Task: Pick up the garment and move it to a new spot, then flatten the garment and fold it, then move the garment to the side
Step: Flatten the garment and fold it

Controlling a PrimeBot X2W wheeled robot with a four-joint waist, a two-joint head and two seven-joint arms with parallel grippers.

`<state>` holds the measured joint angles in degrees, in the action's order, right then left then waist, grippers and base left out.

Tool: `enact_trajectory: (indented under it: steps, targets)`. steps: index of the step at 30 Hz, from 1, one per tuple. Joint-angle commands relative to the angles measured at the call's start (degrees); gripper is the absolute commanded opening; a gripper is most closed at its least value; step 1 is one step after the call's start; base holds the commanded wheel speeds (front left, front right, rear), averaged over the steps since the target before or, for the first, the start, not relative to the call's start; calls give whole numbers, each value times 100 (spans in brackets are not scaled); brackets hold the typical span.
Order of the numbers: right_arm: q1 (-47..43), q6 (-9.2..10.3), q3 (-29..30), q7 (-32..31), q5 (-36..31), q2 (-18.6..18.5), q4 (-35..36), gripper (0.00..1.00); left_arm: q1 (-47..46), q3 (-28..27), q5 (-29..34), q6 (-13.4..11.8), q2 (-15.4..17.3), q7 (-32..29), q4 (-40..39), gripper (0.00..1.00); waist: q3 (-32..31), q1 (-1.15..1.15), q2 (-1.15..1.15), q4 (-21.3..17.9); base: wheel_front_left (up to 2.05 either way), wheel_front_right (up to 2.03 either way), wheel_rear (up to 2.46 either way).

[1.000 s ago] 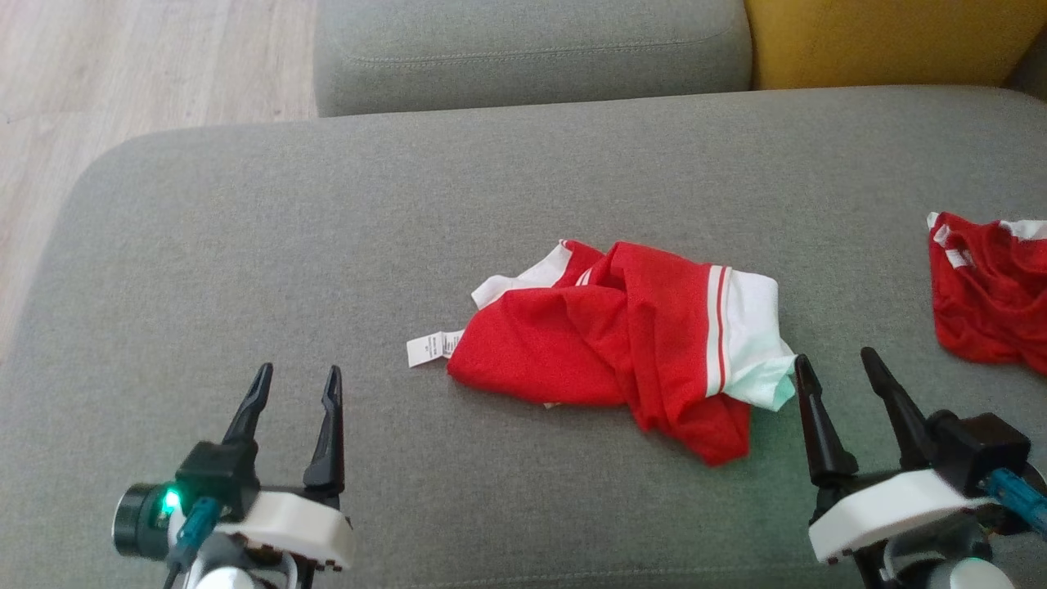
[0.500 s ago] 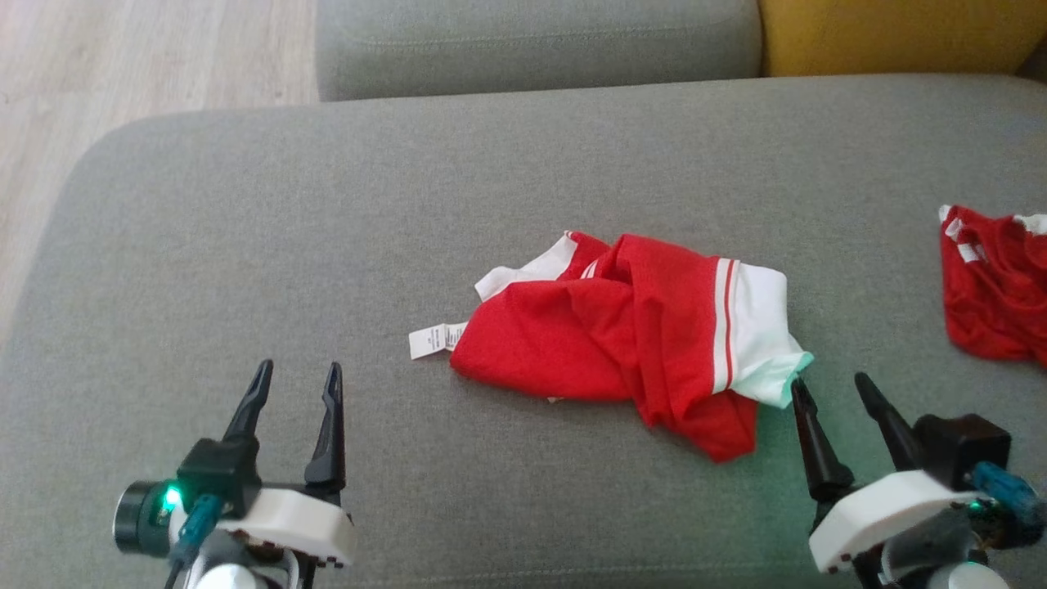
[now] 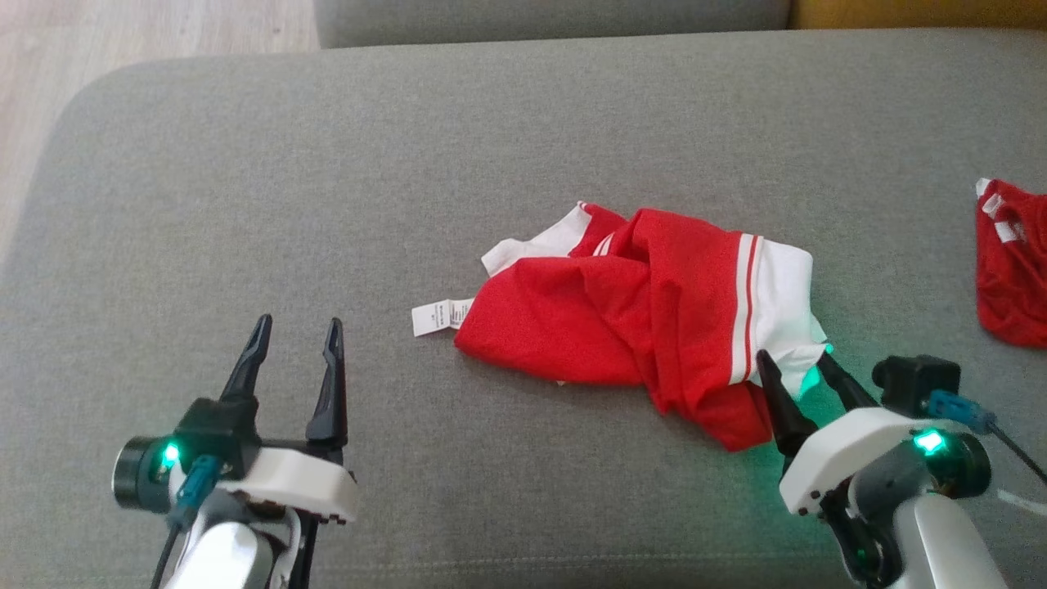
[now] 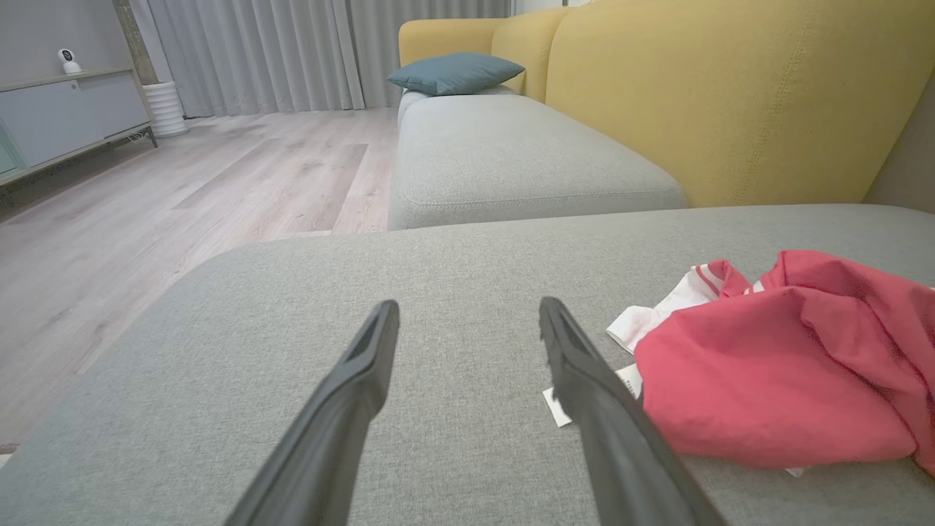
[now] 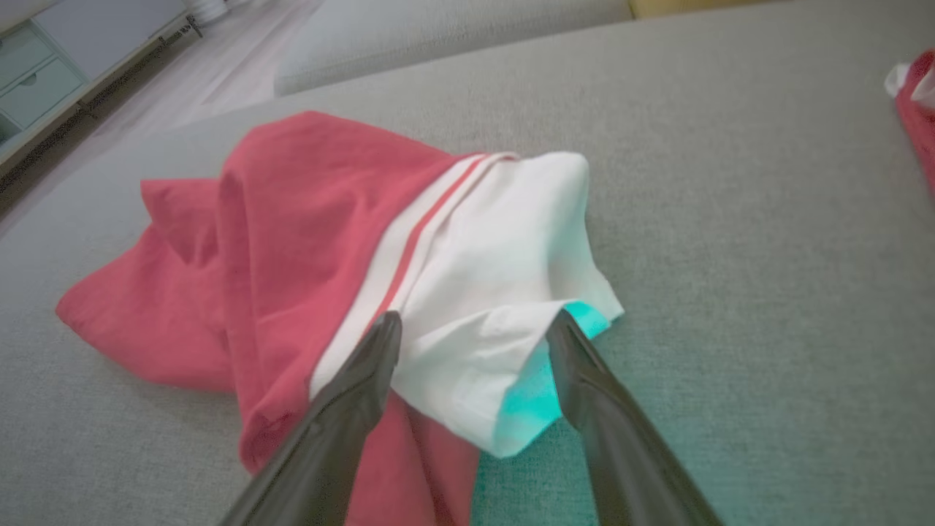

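A crumpled red garment (image 3: 630,315) with a white, red-striped end lies in the middle of the grey sofa seat (image 3: 327,204); a white label (image 3: 442,315) sticks out at its left. My right gripper (image 3: 793,364) is open at the garment's white corner (image 5: 475,292), with its fingertips (image 5: 383,336) on either side of the cloth edge. Well to the left of the garment (image 4: 774,365), my left gripper (image 3: 296,335) stands open and holds nothing, its fingers (image 4: 372,351) over bare seat.
A second red and white cloth (image 3: 1010,262) lies at the seat's right edge. A further grey cushion (image 4: 511,153), a yellow backrest (image 4: 730,95) and a blue pillow (image 4: 453,71) stand beyond. Wooden floor (image 4: 182,190) lies past the seat's left edge.
The head camera has tilted down, so the whole picture shifted. My right gripper has moved down until its fingertips straddle the garment's white corner. The left gripper stayed put.
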<state>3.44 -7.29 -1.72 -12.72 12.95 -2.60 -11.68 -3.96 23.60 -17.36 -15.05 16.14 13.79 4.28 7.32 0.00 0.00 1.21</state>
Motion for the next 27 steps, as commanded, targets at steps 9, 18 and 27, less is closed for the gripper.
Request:
enact_trajectory:
  steps: [9, 18, 27]
  targets:
    - [392, -20, -231, -25, 520, -77, 0, 0, -418, -198, 43, 40, 8, 102, -96, 100, 114, 0, 0, 19, 0, 0, 0]
    - [582, -20, -172, 676, 462, -206, 580, 0, -451, -226, 71, 48, -27, 114, -79, 100, 141, 0, 0, -81, 0, 0, 0]
    - [115, -20, 965, 997, 164, -132, 978, 0, -477, -241, 106, 83, -34, 118, -73, 100, 172, 0, 0, -209, 0, 0, 0]
